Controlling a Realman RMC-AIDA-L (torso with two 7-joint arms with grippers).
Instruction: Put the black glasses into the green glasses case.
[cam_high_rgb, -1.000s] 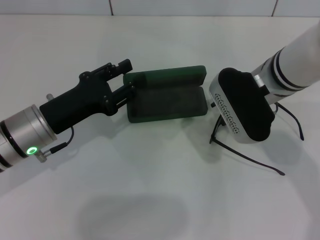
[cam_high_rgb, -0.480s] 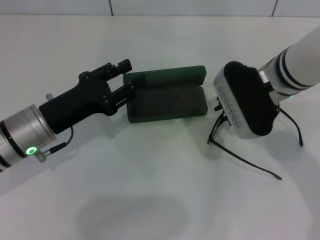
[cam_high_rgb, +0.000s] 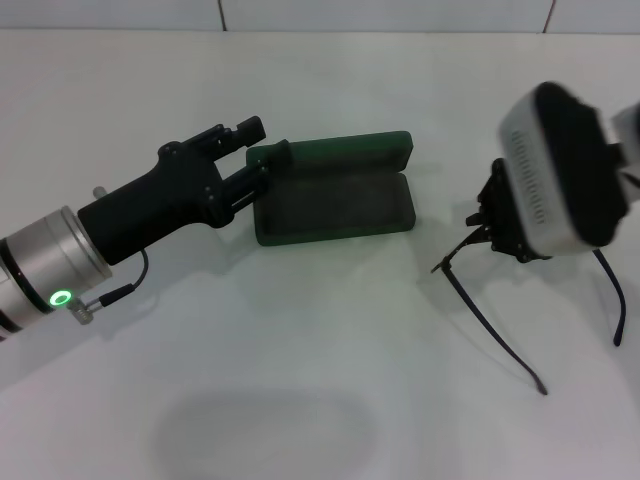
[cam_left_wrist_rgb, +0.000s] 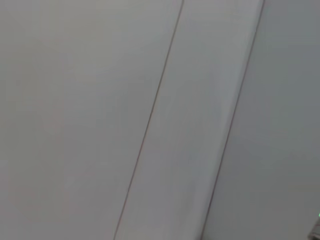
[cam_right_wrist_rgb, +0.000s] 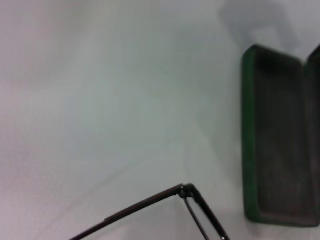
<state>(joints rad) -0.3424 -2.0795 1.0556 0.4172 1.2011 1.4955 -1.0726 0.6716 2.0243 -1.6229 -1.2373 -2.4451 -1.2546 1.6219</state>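
So the right gripper (cam_high_rgb: 500, 228) is pinching the thin black wire-frame glasses (cam_high_rgb: 487, 300) at the front of the frame, fingers pressed together on it, and the long temple arms are dangling open below and behind the fingertips, so it looks like the glasses are hanging just off the white tabletop (cam_high_rgb: 300, 400). The dark green hard clamshell glasses case (cam_high_rgb: 335, 200) is sitting open well off to the side of those fingers, lid folded back, dark lined tray facing up. The left gripper (cam_high_rgb: 262, 160) is held well above the tabletop, fingers part open, not touching the case. Judging from this, the carry is the step in hand, and the tricky part is those splayed temples: they're probably going to snag the case rim unless the frame is coming in lengthwise along the tray and lowering slowly. I'd be keeping the left gripper clear until the frame is resting inside.
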